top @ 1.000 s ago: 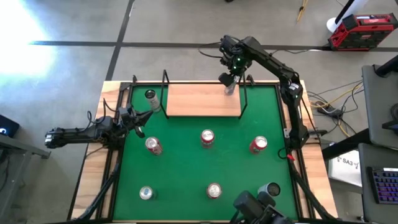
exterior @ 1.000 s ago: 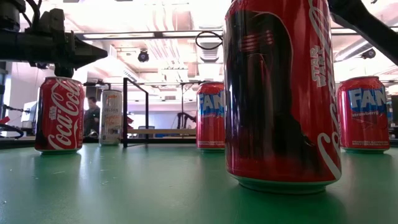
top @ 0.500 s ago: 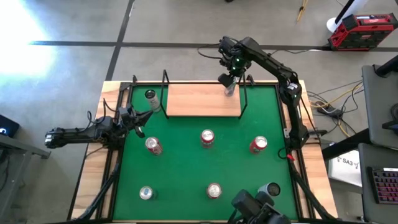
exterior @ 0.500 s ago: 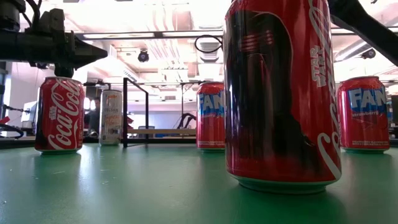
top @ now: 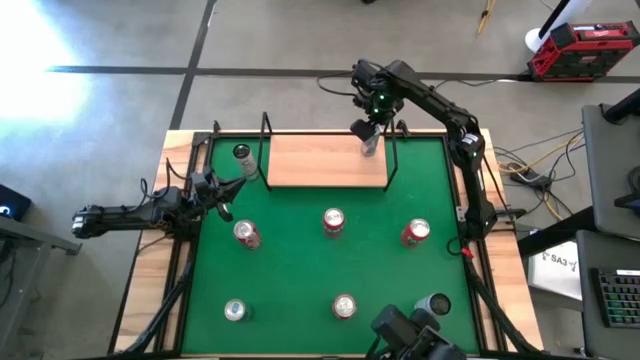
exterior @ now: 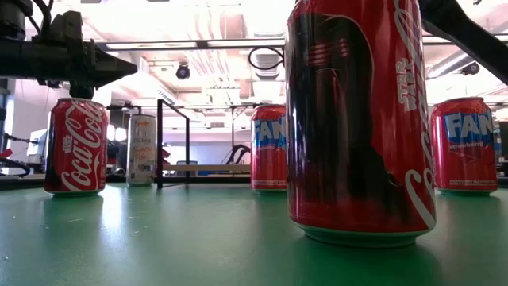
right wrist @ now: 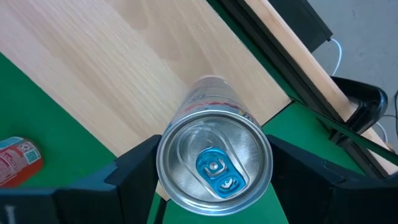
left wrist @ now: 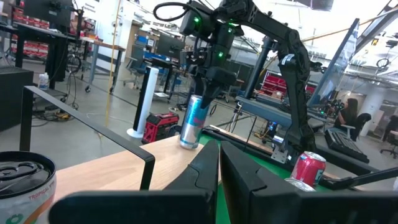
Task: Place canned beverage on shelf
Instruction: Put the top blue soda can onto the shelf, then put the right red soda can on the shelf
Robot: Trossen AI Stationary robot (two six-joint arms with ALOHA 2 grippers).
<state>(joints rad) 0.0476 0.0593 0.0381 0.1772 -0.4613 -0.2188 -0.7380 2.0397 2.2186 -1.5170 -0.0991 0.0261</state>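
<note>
At the far right corner of the light plain-wood shelf board with thin black metal uprights [top: 325, 160], the right gripper [top: 367, 131] pinches a slim silver can with a blue pull tab [right wrist: 214, 163], one dark finger [right wrist: 134, 167] on each side. Can bottom sits on or just above the board near its edge; contact cannot be told. Can stands slightly tilted in the left wrist view [left wrist: 191, 122].

Left gripper [top: 228, 190] hangs over the green mat [top: 300, 270] at its left edge, fingers pressed together, holding nothing.

Four red cans stand on the mat, well apart. A pale can [top: 241, 153] stands just left of the shelf.
</note>
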